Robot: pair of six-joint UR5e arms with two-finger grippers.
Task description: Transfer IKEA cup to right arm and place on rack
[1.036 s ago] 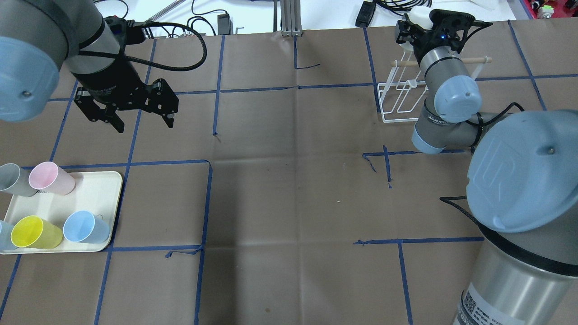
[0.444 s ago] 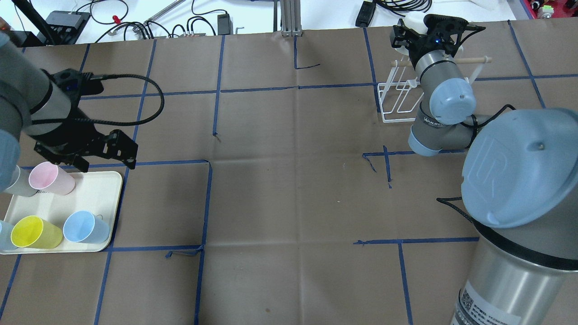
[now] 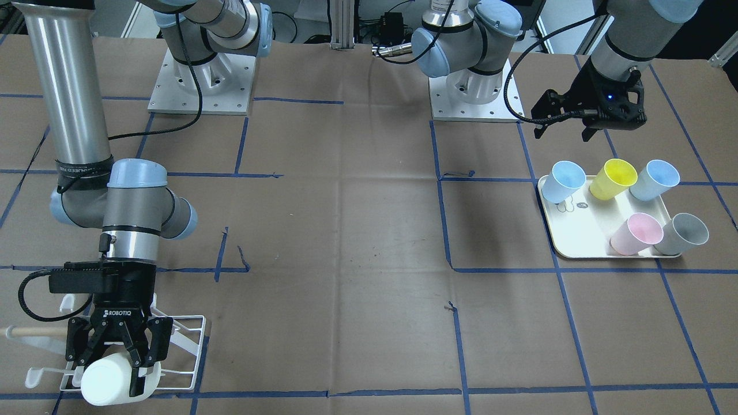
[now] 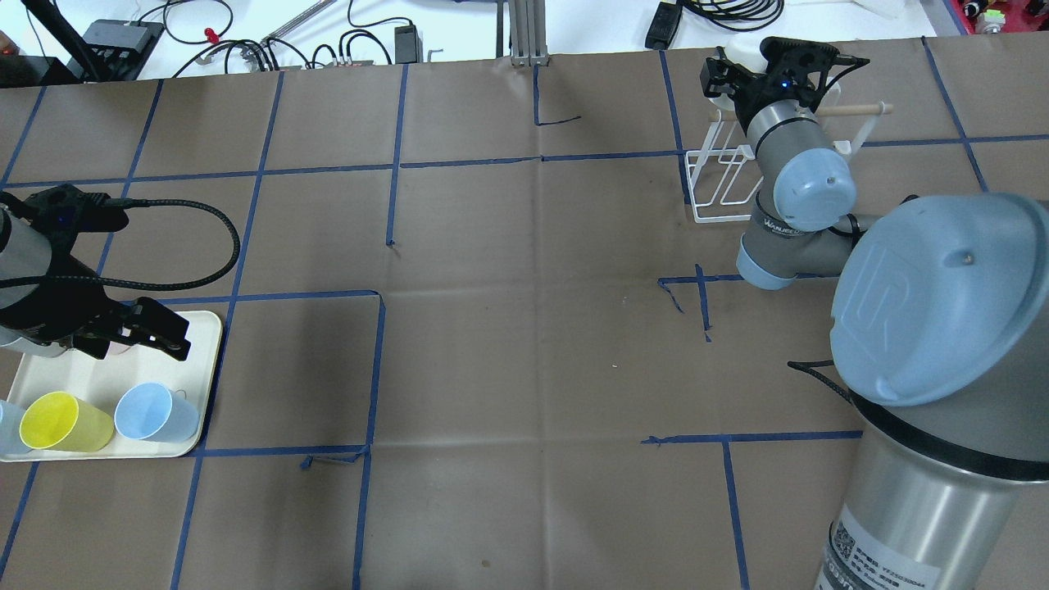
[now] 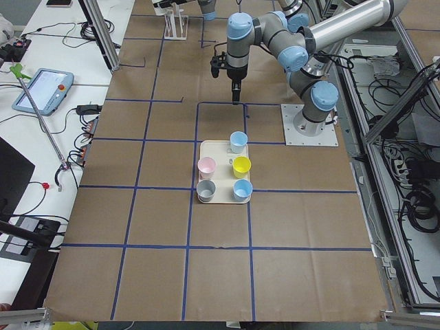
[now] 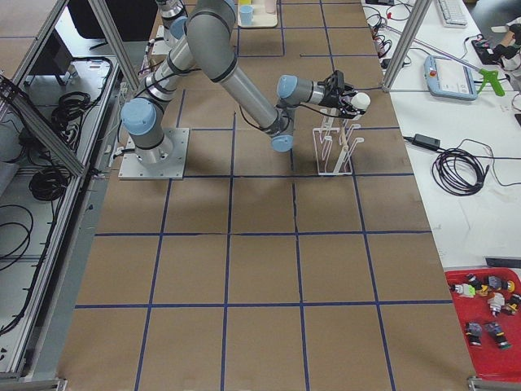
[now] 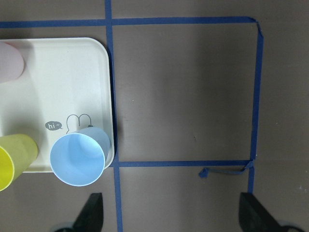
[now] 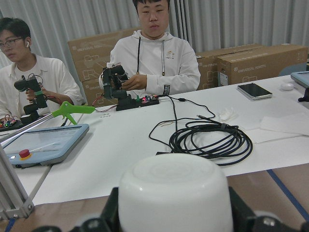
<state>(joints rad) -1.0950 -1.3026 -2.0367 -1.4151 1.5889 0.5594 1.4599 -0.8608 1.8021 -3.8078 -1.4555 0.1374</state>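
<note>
My right gripper is shut on a white IKEA cup, held on its side over the far end of the white wire rack. In the right wrist view the cup's base fills the bottom between the fingers. From overhead the cup peeks out past the right gripper, above the rack and its wooden dowel. My left gripper hangs open and empty beside the cream tray. Its fingertips stand wide apart.
On the tray stand yellow, pink, grey and pale blue cups. A blue cup sits at the tray's corner. Beyond the far table edge are cables, a teach pendant and two seated people.
My left arm has swung back and down from mid-table to beside the tray, gripper still open. My right gripper with the white cup has shifted slightly left over the rack.
</note>
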